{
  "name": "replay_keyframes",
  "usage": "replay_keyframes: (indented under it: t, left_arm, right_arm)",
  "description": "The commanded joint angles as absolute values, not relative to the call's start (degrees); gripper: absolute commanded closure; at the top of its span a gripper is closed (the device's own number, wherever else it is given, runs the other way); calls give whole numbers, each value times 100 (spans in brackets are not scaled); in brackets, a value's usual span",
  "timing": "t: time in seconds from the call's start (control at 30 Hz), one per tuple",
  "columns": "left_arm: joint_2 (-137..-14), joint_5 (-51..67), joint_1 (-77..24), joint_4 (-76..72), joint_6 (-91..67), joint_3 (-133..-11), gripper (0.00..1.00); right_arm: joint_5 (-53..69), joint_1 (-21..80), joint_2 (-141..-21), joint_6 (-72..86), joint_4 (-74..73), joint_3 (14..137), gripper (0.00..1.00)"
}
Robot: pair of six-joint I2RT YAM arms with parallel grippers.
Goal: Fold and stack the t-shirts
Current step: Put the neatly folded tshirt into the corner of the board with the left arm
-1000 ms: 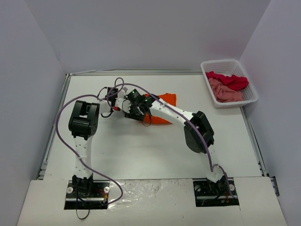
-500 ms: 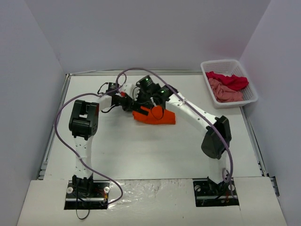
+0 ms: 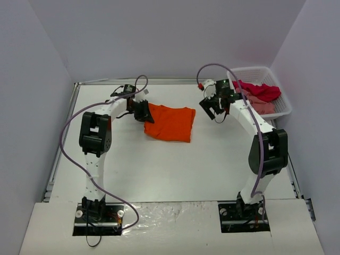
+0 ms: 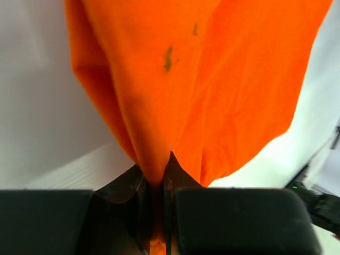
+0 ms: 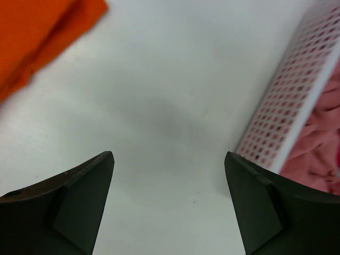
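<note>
- The left gripper has its jaws pressed together on a fold at the left edge of the orange t-shirt.
- That shirt lies on the table, toward the back.
- The right gripper hangs between shirt and white basket, jaws spread wide, nothing in them.
- The crimson shirt and pink shirt are bunched in the basket.
</note>
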State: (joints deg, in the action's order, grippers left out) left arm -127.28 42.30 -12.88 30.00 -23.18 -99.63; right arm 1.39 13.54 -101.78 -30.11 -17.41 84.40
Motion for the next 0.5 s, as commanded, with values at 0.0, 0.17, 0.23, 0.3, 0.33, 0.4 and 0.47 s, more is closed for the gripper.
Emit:
replay_keyframes:
  t: [0.0,0.17,0.23,0.3,0.33,0.4,0.47]
  left_arm:
    - [-12832,3728,-1029,3980,-1521,-10511,98]
    - [-12858,3437,-660,4148,-1222,-10775,98]
    - [-12885,3323,-450,4219,-1134,-10837,98]
    - [-12902,3218,-291,4263,-1073,-10916,98]
    - [-12911,3156,-203,4271,-1003,-10951,98]
    - [-12937,3050,8,4333,-941,-11117,98]
    - [-12955,2980,385,4368,-844,-11223,98]
  right_arm:
    - [290,1371,-9844,-2980,-1854,7990,19]
    - [387,1257,-9598,-2830,-1846,7585,19]
    - [387,1204,-9537,-2804,-1837,7462,19]
    - [413,1152,-9501,-2742,-1846,7366,19]
    - [430,1117,-9475,-2716,-1837,7330,19]
    - [466,1081,-9448,-2663,-1837,7278,19]
    - [475,1072,-9431,-2654,-1828,7199,18]
